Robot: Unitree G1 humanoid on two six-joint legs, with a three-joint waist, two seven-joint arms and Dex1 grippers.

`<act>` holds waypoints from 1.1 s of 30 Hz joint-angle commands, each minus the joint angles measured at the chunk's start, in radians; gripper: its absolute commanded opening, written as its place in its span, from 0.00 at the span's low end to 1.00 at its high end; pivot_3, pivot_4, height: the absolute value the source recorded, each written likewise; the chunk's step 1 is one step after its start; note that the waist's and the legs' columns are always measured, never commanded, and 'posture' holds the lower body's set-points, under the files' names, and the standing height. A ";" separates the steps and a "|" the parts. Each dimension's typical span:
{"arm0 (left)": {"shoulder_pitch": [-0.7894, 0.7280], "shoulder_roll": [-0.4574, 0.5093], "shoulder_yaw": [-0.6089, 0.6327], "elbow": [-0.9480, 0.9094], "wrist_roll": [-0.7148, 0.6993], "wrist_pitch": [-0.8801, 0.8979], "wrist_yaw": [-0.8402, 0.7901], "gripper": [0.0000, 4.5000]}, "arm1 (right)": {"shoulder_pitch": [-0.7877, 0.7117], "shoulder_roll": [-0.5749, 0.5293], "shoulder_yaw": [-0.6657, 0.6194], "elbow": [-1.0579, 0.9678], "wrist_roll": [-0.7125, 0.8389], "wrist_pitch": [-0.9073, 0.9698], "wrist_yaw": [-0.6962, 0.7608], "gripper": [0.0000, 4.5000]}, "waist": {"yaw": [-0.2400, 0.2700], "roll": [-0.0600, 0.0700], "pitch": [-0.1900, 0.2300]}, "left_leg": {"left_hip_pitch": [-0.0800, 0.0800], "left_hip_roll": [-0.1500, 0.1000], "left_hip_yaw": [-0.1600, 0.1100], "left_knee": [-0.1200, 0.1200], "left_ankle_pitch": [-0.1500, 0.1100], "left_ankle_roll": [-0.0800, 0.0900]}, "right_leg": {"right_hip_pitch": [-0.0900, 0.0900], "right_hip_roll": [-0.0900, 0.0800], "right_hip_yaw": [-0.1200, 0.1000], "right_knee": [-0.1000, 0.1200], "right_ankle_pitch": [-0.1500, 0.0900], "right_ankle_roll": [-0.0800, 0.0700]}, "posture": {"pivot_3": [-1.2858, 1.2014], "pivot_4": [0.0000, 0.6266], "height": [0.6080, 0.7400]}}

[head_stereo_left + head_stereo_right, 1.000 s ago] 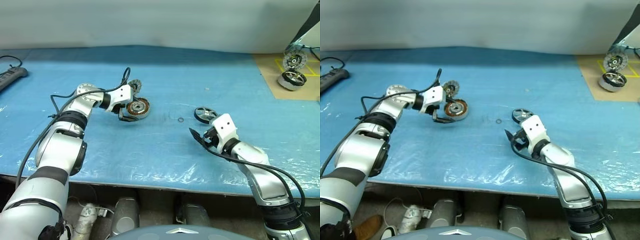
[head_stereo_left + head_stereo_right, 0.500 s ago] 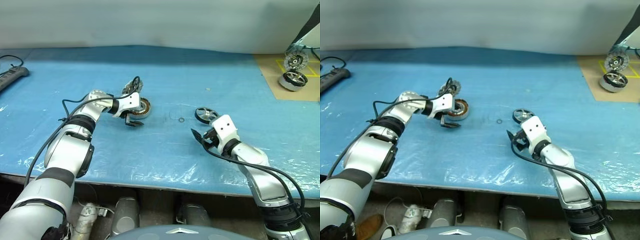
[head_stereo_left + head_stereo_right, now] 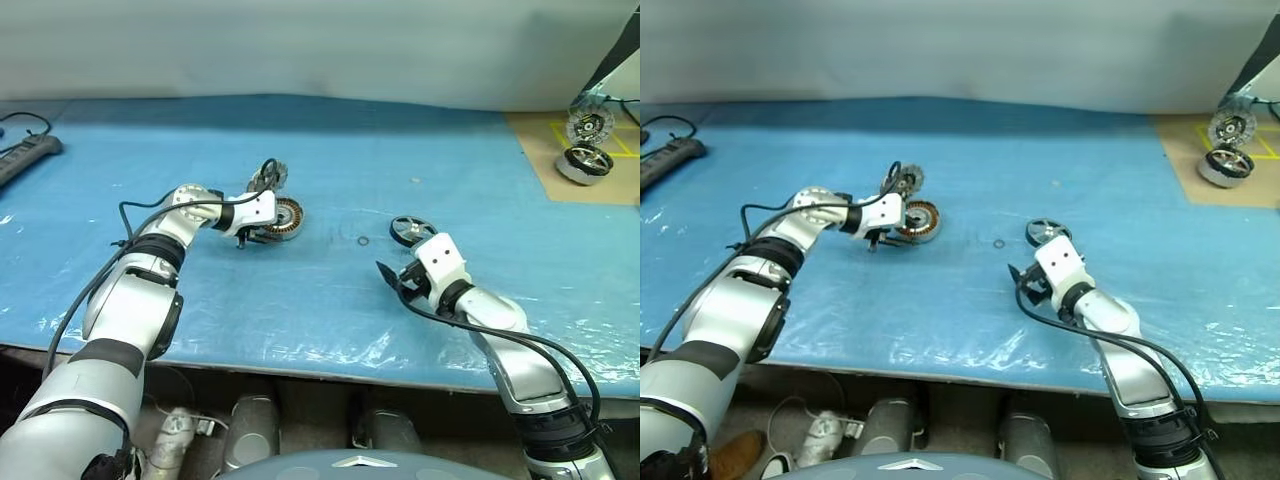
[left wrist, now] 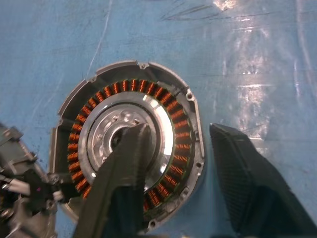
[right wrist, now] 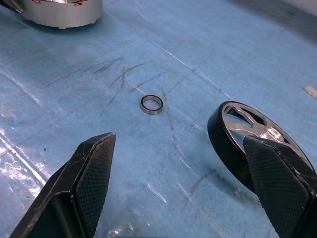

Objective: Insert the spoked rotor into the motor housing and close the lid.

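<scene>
From the head views, the motor housing (image 3: 277, 217) sat on the blue tabletop (image 3: 330, 300) with the left gripper (image 3: 252, 236) at its near rim; the lid (image 3: 268, 177) lay just behind it, touching or nearly so; the spoked rotor (image 3: 410, 230) lay well apart to the right, just beyond the right gripper (image 3: 392, 279); a small ring (image 3: 362, 240) lay between rotor and housing.

In the left wrist view, one of the fingers (image 4: 124, 183) reached inside the housing (image 4: 130, 144) over its central hub while the other stood outside the wall, so the pair straddled the copper windings at a middling gap; whether they pinched the wall I could not tell.

In the right wrist view, the fingers (image 5: 91, 173) stood wide with nothing between them; the rotor (image 5: 247, 144) lay ahead, partly behind one of them, untouched.

The step in hand seemed to be steadying the housing; next, the right arm would need to centre on the rotor's rim and close.
</scene>
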 commanded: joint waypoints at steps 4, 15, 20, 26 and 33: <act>0.030 -0.027 0.063 -0.066 -0.134 -0.019 -0.232 0.41 | -0.006 0.006 -0.021 -0.017 -0.004 -0.020 -0.012 0.97 | 0.001 -0.001 0.000 | -0.003 0.000 0.000 0.000 0.000 0.000 | -0.002 0.000 0.000 0.000 0.000 0.000 | 0.52 0.24 1.00; 0.079 -0.032 0.022 -0.123 -0.124 -0.119 -0.291 0.41 | 0.000 0.015 -0.013 -0.013 -0.014 -0.025 -0.021 0.97 | -0.002 -0.001 0.000 | -0.003 0.000 0.000 -0.001 0.000 0.000 | -0.004 0.000 0.000 0.000 0.000 0.000 | 0.52 0.24 1.00; 0.090 -0.051 0.010 -0.150 -0.129 -0.170 -0.300 0.41 | -0.001 0.020 -0.014 -0.012 -0.014 -0.024 -0.025 0.97 | -0.002 -0.001 0.001 | -0.003 0.000 0.000 -0.002 0.000 0.000 | -0.004 0.000 0.000 0.000 0.000 0.000 | 0.52 0.24 1.00; 0.092 -0.072 0.041 -0.166 -0.183 -0.172 -0.309 0.41 | 0.004 0.026 -0.021 -0.027 -0.006 -0.018 -0.027 0.97 | -0.002 -0.001 0.001 | -0.004 0.000 0.000 -0.002 0.000 0.000 | -0.004 0.000 0.000 0.000 0.000 0.000 | 0.52 0.24 1.00; 0.174 -0.056 0.115 -0.489 -0.510 0.252 -0.451 0.41 | 0.003 0.064 -0.095 -0.108 0.142 0.031 0.025 0.97 | -0.003 -0.001 0.001 | -0.004 0.001 0.002 -0.003 0.000 0.000 | -0.006 0.000 0.000 0.000 0.000 -0.001 | 0.52 0.24 1.00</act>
